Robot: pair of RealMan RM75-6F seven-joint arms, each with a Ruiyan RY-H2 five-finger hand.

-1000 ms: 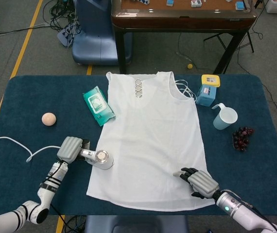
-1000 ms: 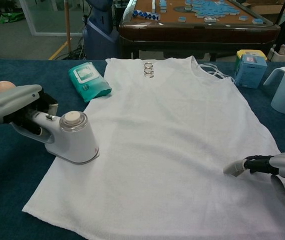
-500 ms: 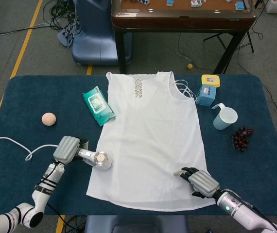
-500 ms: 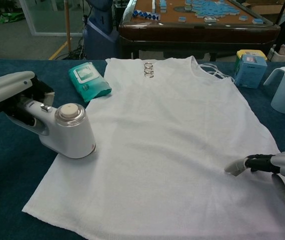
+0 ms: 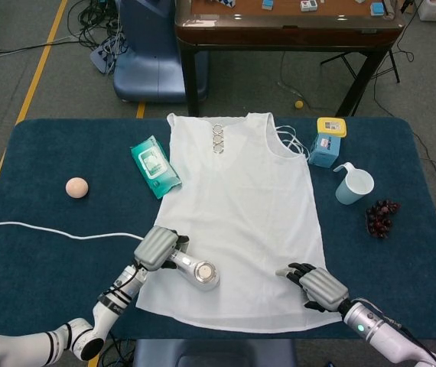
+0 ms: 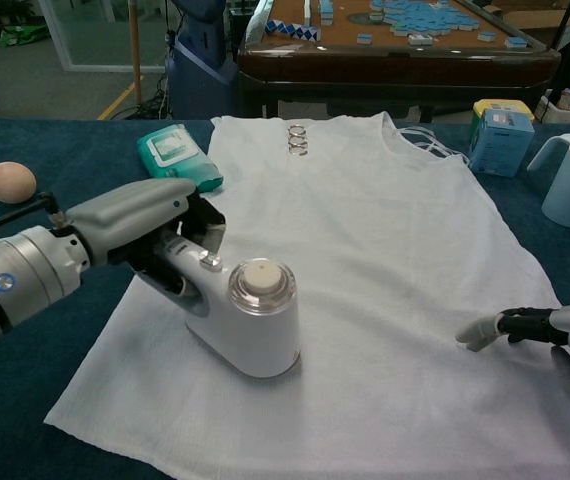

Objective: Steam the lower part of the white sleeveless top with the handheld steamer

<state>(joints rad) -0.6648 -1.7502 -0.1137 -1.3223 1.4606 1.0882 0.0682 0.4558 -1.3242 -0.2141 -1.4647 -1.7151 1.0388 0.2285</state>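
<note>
Two hands work the near edge of the table (image 5: 42, 153). Head view: top (image 5: 241, 199) lies flat mid-table, neckline toward the far edge, hem toward the near edge. Left hand (image 5: 157, 248) is clamped around the steamer (image 5: 200, 272) handle; steamer head sits on the lower left part of the top, about a third of the way across from its left side seam. Steamer's long axis runs from handle at the left out to the head at the right, pointing across the hem. Right hand (image 5: 319, 287) rests on the lower right corner of the top, fingers spread and flat, gripping nothing. Unsteamed fabric lies to the right of the steamer, between the two hands.

Chest view: left hand (image 6: 150, 225) wraps the handle; steamer (image 6: 250, 320) stands upright, base on the cloth. Right hand (image 6: 555, 340) pins the cloth near the right edge, fingers apart. Wipes pack (image 6: 178, 160) lies beside the top's left shoulder.
</note>
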